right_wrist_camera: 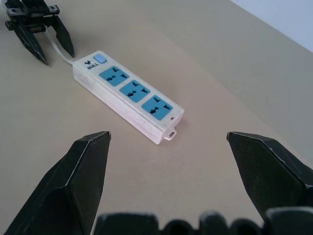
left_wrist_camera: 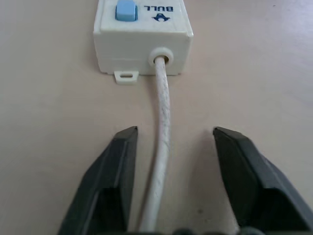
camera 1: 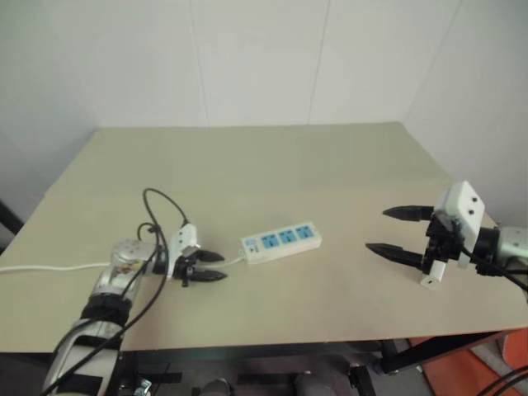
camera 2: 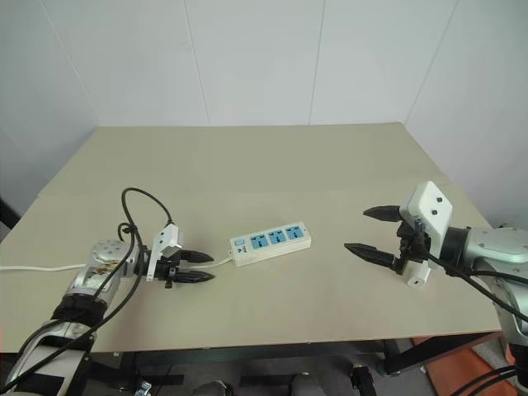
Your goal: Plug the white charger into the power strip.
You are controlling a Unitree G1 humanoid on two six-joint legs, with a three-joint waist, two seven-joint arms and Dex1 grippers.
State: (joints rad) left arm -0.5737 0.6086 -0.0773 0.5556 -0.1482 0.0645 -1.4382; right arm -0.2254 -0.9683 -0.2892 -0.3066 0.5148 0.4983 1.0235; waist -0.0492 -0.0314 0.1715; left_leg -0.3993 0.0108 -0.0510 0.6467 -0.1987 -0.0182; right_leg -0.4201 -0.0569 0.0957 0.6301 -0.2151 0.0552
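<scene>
Lying across the middle of the table [camera 2: 272, 173], the power strip [camera 2: 271, 242] is the thing everything else sits around, its three blue sockets facing up with nothing plugged into any of them. Off its switch end, on the left, the thin white cord [left_wrist_camera: 160, 147] runs away toward the table's edge, and the left claw [camera 2: 196, 268] sits low over that cord just short of the strip, its two black fingers [left_wrist_camera: 110, 181] spread to either side of the cord without pinching it; it has hold of nothing. To my eye it is lined up there to steady the strip by its tail. Well off the strip's far end, to the right, the right claw [camera 2: 370, 230] hangs above the table, spread wide, empty and aimed back toward the sockets as if waiting. I can pick out the white charger on the table below the right claw, so the plugging step looks not yet begun.
</scene>
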